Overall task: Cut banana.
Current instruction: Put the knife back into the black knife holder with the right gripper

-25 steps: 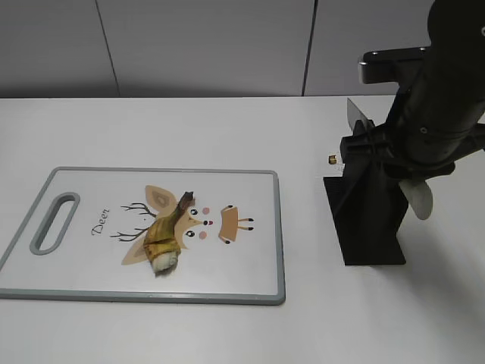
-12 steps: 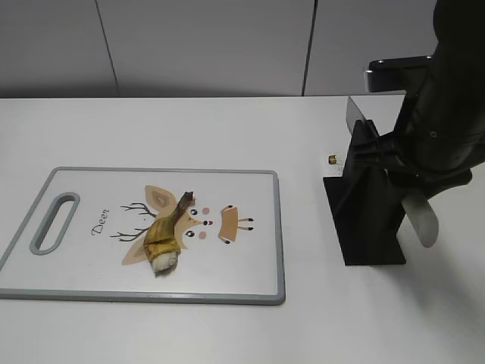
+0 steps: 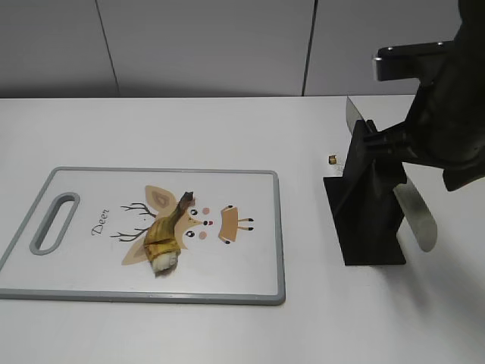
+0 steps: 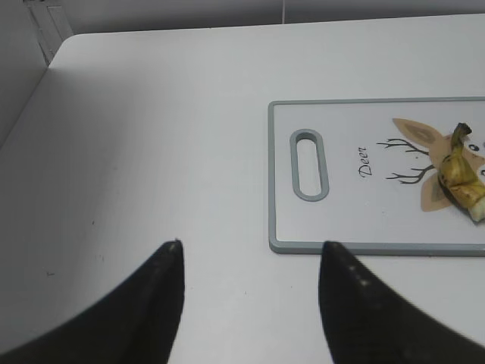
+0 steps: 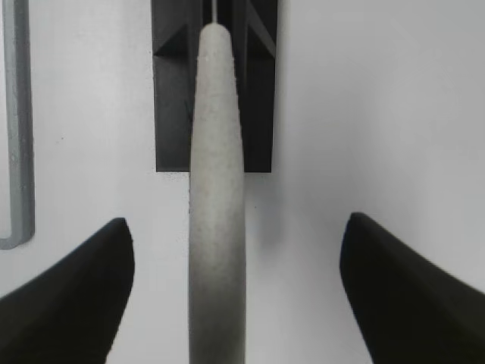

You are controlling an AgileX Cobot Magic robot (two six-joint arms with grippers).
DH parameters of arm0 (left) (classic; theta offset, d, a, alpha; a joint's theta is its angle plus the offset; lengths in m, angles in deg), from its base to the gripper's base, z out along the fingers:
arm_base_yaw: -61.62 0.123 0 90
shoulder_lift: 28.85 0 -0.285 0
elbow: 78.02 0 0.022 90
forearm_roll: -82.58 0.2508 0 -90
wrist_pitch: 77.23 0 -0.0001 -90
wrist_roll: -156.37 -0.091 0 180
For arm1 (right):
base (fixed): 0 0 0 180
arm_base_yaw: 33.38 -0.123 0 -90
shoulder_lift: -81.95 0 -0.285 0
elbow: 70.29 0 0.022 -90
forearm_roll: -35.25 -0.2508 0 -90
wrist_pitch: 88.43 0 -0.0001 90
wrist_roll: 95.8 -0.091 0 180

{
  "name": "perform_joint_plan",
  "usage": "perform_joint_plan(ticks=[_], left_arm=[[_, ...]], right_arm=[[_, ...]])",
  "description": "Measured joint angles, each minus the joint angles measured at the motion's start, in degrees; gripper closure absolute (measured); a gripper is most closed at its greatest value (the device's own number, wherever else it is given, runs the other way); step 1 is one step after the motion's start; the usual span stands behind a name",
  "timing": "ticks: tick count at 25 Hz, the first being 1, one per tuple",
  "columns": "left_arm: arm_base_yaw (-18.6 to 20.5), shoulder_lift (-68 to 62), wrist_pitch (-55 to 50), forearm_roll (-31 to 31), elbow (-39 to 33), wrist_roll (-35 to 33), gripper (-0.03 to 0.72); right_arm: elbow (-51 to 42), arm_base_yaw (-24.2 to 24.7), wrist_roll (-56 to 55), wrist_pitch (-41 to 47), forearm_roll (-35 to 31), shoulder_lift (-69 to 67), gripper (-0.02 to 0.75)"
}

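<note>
The banana, a stubby yellow piece with brown blotches and a dark stem, lies on the deer print of the white cutting board. It also shows in the left wrist view on the board. A knife sits in a black stand; its grey handle sticks out to the right. In the right wrist view the handle runs between the wide-open fingers of my right gripper, touching neither. My left gripper is open and empty over bare table, left of the board.
The knife blade pokes out behind the stand. A small gold-coloured object lies on the table beside the stand. The board's grey rim shows at the left of the right wrist view. A grey wall backs the table.
My right arm has moved right and upward, away from the stand, so more of the grey handle shows. The banana and board have not moved.
</note>
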Motion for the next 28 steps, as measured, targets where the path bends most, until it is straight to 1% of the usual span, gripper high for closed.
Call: perform_joint_plan(ticks=[3, 6, 8, 12, 17, 21, 28], left_arm=[[0.0, 0.0, 0.0, 0.0, 0.0, 0.0, 0.137], [0.0, 0.0, 0.0, 0.0, 0.0, 0.0, 0.138], [0.0, 0.0, 0.0, 0.0, 0.0, 0.0, 0.138], [0.0, 0.0, 0.0, 0.0, 0.0, 0.0, 0.138], [0.0, 0.0, 0.0, 0.0, 0.0, 0.0, 0.138], [0.0, 0.0, 0.0, 0.0, 0.0, 0.0, 0.138], [0.0, 0.0, 0.0, 0.0, 0.0, 0.0, 0.143]], right_arm=[[0.72, 0.0, 3.1, 0.06, -0.14, 3.01, 0.087], [2.72, 0.0, 9.69, -1.61, -1.77, 8.19, 0.085], [3.29, 0.0, 14.36, -3.24, -4.43, 12.7, 0.085], [2.32, 0.0, 22.04, -3.05, -9.16, 20.35, 0.092], [-6.04, 0.0, 29.38, -3.0, -12.08, 29.94, 0.104], [-14.1, 0.0, 32.68, -3.0, -12.5, 39.37, 0.115], [-25.02, 0.0, 33.56, -2.94, -12.59, 56.81, 0.132]])
